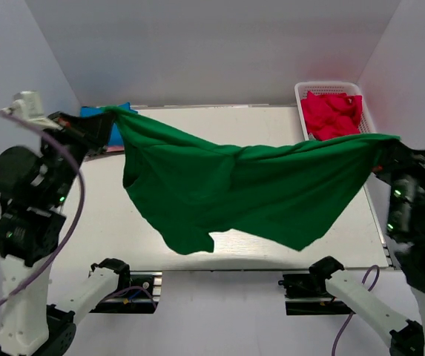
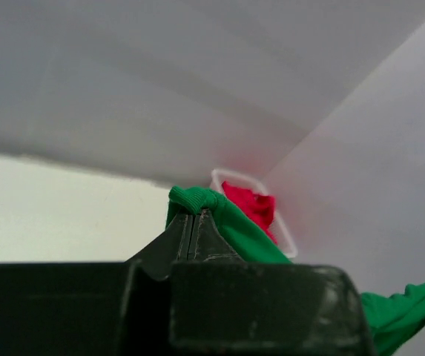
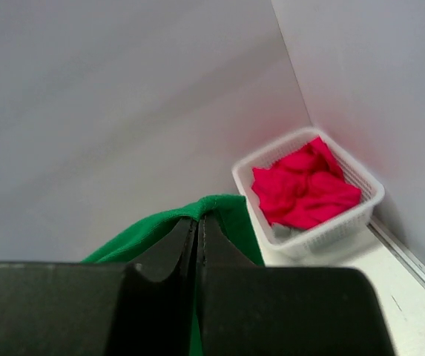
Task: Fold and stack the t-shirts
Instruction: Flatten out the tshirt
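The large dark green t-shirt hangs stretched in the air above the table between both arms. My left gripper is shut on its left end, whose ribbed edge shows in the left wrist view. My right gripper is shut on its right end, and the cloth folds over the fingertips in the right wrist view. A red t-shirt lies crumpled in the white basket. A blue t-shirt lies at the table's back left, mostly hidden behind the left gripper.
The white lattice basket stands at the back right corner, also in the right wrist view. The white table lies under the hanging shirt. Grey walls close in on three sides.
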Robot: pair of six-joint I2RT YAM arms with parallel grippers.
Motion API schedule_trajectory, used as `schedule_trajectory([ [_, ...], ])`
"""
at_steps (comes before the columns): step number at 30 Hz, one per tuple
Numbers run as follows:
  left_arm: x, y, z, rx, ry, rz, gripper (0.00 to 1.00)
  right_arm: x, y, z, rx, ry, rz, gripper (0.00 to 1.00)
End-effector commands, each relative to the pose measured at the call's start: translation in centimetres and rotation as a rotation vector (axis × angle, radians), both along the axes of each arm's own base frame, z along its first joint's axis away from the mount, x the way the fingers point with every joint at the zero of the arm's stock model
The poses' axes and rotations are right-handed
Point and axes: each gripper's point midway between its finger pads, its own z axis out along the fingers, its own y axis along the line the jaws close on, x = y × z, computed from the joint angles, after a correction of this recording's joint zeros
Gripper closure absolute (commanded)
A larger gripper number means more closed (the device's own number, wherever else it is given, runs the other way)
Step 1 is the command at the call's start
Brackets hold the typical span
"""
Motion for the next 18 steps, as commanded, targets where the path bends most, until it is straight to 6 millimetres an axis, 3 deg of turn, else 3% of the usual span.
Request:
schedule_trajectory([
  [1, 6.7, -0.6, -7.6, 0.057, 0.232, 0.075, 1.0, 7.0, 3.1, -6.3, -0.11, 0.196, -0.07, 1.0],
  [2, 8.2, -0.6, -11.1, 0.071, 0.317, 0.1, 1.0, 8.1, 3.7, -7.6, -0.111, 0.229, -0.072, 1.0],
  [3, 9.4, -0.1, -13.2, 0.08, 0.372, 0.151, 1.0, 10.0, 4.7, -10.9, -0.15, 0.314, -0.086, 1.0],
  [5, 12.4, 0.0, -20.3, 0.133, 0.548, 0.216, 1.0, 12.9, 6.2, -16.7, -0.184, 0.43, -0.095, 1.0],
  [6, 13.4, 0.9, -22.8, 0.142, 0.609, 0.29, 1.0, 14.5, 7.4, -19.3, -0.214, 0.498, -0.068, 1.0],
  [7, 14.4, 1.2, -25.1, 0.169, 0.656, 0.327, 1.0, 15.3, 7.4, -21.2, -0.214, 0.539, -0.075, 1.0],
  [8, 15.3, 1.7, -27.9, 0.186, 0.724, 0.366, 1.0, 17.3, 8.5, -25.7, -0.251, 0.638, -0.064, 1.0],
  [9, 16.8, 2.2, -32.8, 0.232, 0.863, 0.419, 0.95, 18.0, 9.7, -27.4, -0.251, 0.676, -0.001, 1.0],
  [10, 18.0, 2.2, -33.9, 0.245, 0.907, 0.447, 0.76, 19.1, 8.9, -28.5, -0.229, 0.688, -0.024, 1.0],
  [11, 18.8, 2.4, -35.5, 0.265, 0.956, 0.484, 0.61, 20.4, 9.4, -32.4, -0.27, 0.784, -0.017, 1.0],
  [12, 20.1, 3.3, -39.6, 0.323, 1.065, 0.546, 0.41, 21.0, 9.9, -33.5, -0.288, 0.811, 0.02, 0.7],
  [13, 21.0, 3.7, -39.1, 0.32, 1.1, 0.579, 0.17, 21.3, 9.3, -34.5, -0.283, 0.846, 0.01, 0.54],
  [14, 21.4, 3.7, -39.7, 0.335, 1.137, 0.597, 0.12, 22.2, 9.9, -35.9, -0.273, 0.917, 0.016, 0.32],
  [15, 22.1, 3.6, -40.4, 0.362, 1.182, 0.599, 0.08, 22.0, 10.0, -36.6, -0.28, 0.964, 0.027, 0.15],
  [18, 22.2, 3.4, -40.5, 0.359, 1.188, 0.589, 0.0, 22.5, 10.5, -36.5, -0.263, 0.968, 0.069, 0.1],
])
